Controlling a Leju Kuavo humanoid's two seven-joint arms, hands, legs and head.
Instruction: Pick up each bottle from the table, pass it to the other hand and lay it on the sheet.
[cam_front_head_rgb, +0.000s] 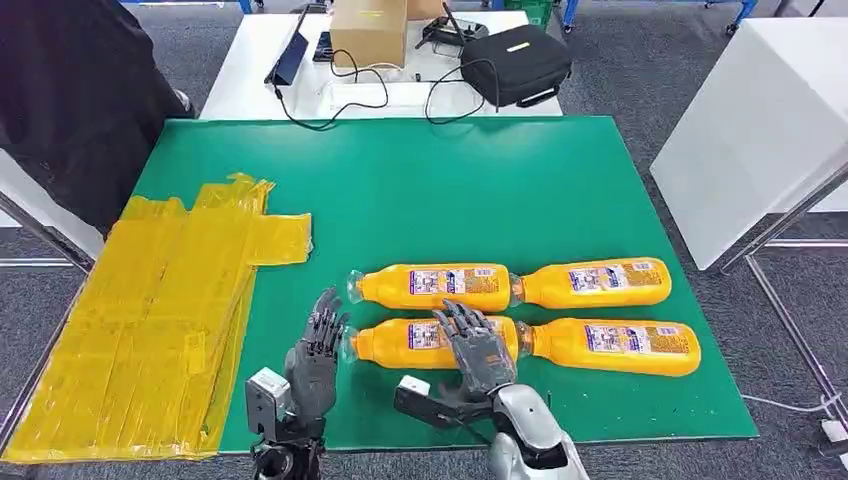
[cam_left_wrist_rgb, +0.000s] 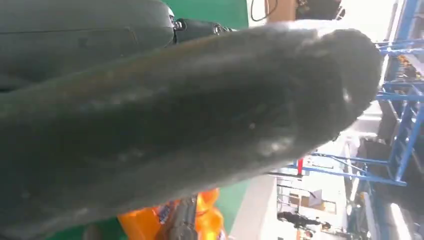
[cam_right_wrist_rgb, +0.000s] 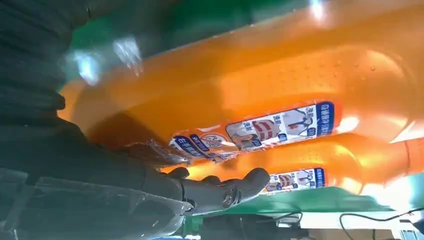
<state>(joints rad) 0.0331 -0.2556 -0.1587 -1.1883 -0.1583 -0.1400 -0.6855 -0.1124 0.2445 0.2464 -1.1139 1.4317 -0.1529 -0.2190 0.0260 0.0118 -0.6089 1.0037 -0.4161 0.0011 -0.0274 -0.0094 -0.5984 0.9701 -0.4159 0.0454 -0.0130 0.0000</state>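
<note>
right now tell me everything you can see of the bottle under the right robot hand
The bottle is clear plastic full of orange cleaning liquid, with a blue, white and red label. It lies on its side on the green mat, in the near row of four bottles, its end toward the yellow sheet. The right robot hand rests over its middle; the left robot hand stands at its end.

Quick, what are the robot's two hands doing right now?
Left hand: open, fingers apart, holding nothing, just beside the near-left bottle.
Right hand: fingers draped over that bottle; cannot tell whether it grips yet.
</note>
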